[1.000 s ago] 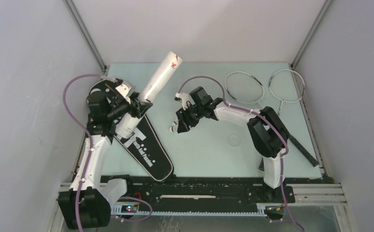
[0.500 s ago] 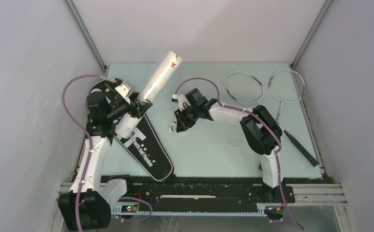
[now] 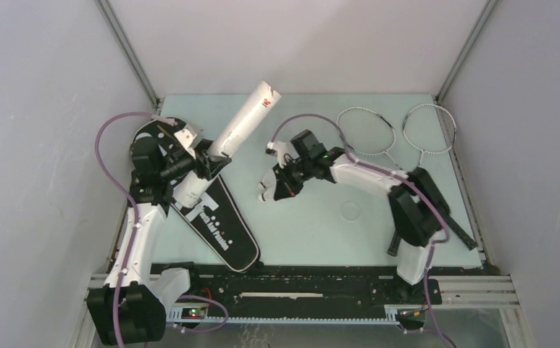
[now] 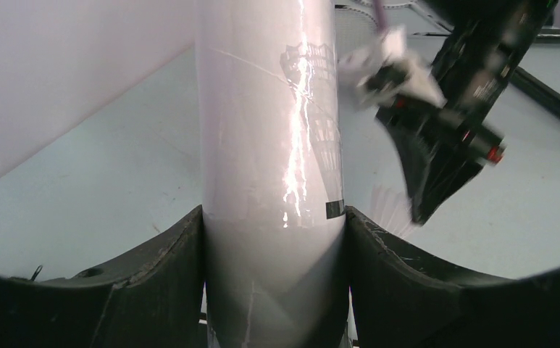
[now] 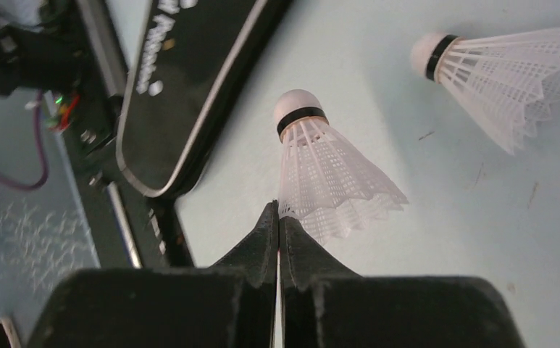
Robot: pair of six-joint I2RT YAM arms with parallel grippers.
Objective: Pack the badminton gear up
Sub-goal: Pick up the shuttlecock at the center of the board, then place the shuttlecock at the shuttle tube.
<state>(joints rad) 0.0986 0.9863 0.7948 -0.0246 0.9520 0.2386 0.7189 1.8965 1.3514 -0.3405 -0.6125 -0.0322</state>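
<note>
Right wrist view: shuttlecock (image 5: pixel 327 174), light, crushable feathers, pinched at skirt rim by clenched right gripper (image 5: pixel 278 212), near the bag (image 5: pixel 190 87). Stiff, glossy tube (image 4: pixel 269 145) clamped in left gripper (image 4: pixel 273 217); shuttlecock's cork end judged the sturdier hold

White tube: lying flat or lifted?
Lifted and tilted: the left gripper clamps the white tube at its lower part, and its far end angles up off the table.

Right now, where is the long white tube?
In the top view, the long white tube is left of centre, tilted upward, clamped in the left gripper over the black racquet-shaped bag.
</note>
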